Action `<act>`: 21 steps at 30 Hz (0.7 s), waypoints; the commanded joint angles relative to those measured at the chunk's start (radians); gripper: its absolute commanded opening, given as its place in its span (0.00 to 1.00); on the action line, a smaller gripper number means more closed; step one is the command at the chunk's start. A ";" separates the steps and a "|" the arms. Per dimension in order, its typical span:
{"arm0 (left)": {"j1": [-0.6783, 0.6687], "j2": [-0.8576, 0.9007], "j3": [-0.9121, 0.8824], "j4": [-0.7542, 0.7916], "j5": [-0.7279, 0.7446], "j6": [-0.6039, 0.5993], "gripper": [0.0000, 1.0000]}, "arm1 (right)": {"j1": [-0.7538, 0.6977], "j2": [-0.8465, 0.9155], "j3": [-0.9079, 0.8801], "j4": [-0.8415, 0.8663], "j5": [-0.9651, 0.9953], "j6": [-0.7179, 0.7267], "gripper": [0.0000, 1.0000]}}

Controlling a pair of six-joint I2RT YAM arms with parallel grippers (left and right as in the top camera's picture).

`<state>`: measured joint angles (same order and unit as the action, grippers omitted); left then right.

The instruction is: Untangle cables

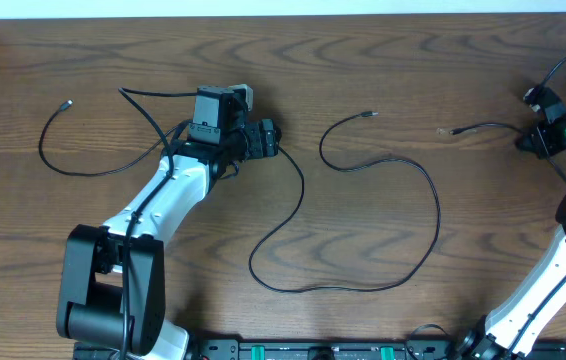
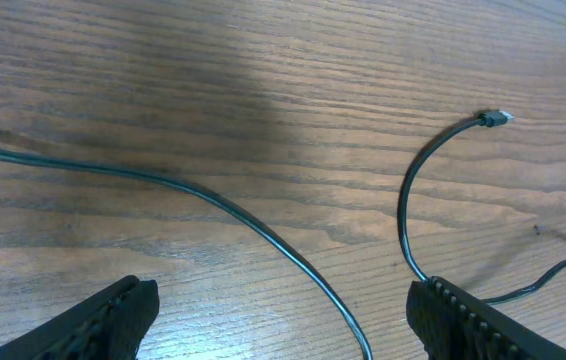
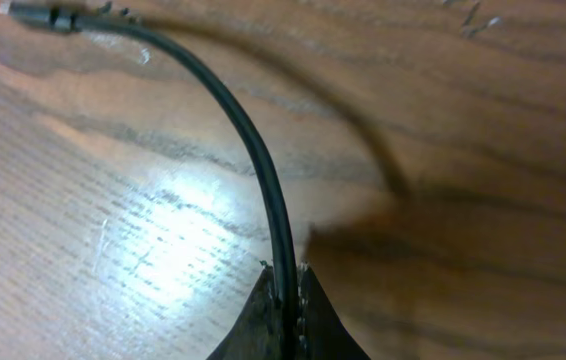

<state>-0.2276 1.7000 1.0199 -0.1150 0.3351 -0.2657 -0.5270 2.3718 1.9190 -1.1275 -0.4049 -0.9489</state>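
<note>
**While the right gripper (image 3: 288,300) pinches one cable (image 3: 263,160), the left gripper (image 2: 283,325) stands wide open**

Where the right fingers press tightly together, a short black cable is clamped between them. It arches ahead of the gripper to a plug on the table (image 3: 483,230). The left jaws are spread and hold nothing. A long black cable (image 2: 253,225) lies on the wood and passes between the left fingers. A third cable (image 1: 48,150) lies to the left of the left gripper.
</note>
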 commanded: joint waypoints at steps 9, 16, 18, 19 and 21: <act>0.000 -0.022 0.014 -0.001 0.005 0.002 0.84 | -0.017 -0.085 0.214 0.075 -0.019 0.220 0.01; 0.000 -0.022 0.014 -0.001 0.005 0.002 0.84 | -0.067 -0.209 0.278 0.283 0.247 0.567 0.01; 0.000 -0.022 0.014 -0.001 0.005 0.002 0.84 | -0.087 -0.225 0.278 0.306 0.391 0.649 0.01; 0.000 -0.022 0.014 -0.001 0.005 0.002 0.84 | -0.099 -0.228 0.278 0.307 0.462 0.680 0.01; 0.000 -0.022 0.014 -0.001 0.005 0.002 0.85 | -0.121 -0.229 0.278 0.294 0.621 0.747 0.01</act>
<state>-0.2272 1.7000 1.0199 -0.1150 0.3351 -0.2657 -0.6121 2.1429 2.1937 -0.8173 -0.0906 -0.3885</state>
